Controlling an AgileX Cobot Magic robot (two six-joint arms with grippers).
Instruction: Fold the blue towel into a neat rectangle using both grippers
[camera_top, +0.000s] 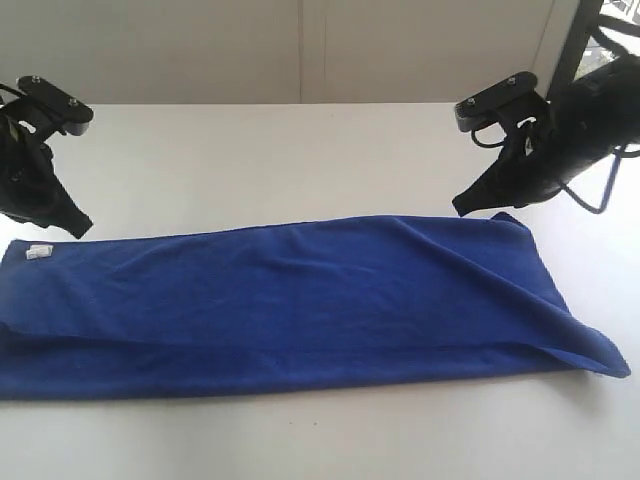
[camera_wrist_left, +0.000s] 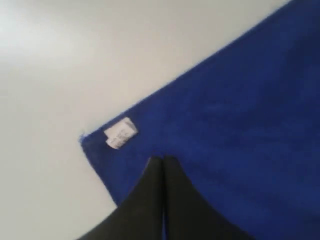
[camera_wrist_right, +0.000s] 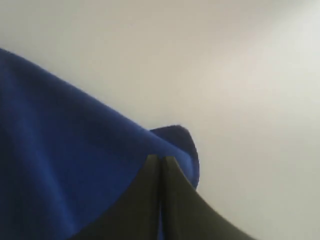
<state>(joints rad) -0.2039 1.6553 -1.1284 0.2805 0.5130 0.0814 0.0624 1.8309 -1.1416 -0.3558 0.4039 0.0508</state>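
White tabletop (camera_top: 300, 150) beneath both arms, bearing all the rest; spread across it between the two tools, deep royal-blue fuzz: the blue towel (camera_top: 300, 300), long and low, reaching from under the left gripper (camera_top: 80, 229) to just past the right gripper (camera_top: 463, 207). Looks doubled lengthwise already, a second layer peeping out at both ends, so probably one fold done and the short-way fold yet to come. Set at opposite far corners, one tool per end, presumably for lifting both ends together and keeping the cloth square. Left jaws pressed tight together, tips well above the cloth, a little inside the corner; right jaws likewise closed flat against each other, tips well above the edge of a rise in the cloth. No pile is pinched between them in either wrist view; it is merely lying below. Just ahead of the left tips and slightly aside, a small white label (camera_wrist_left: 120, 133) sewn by the hem, a handy mark for that corner. Just beyond the right tips, a curled corner flap (camera_wrist_right: 180, 136), likely to spoil a neat edge unless flattened
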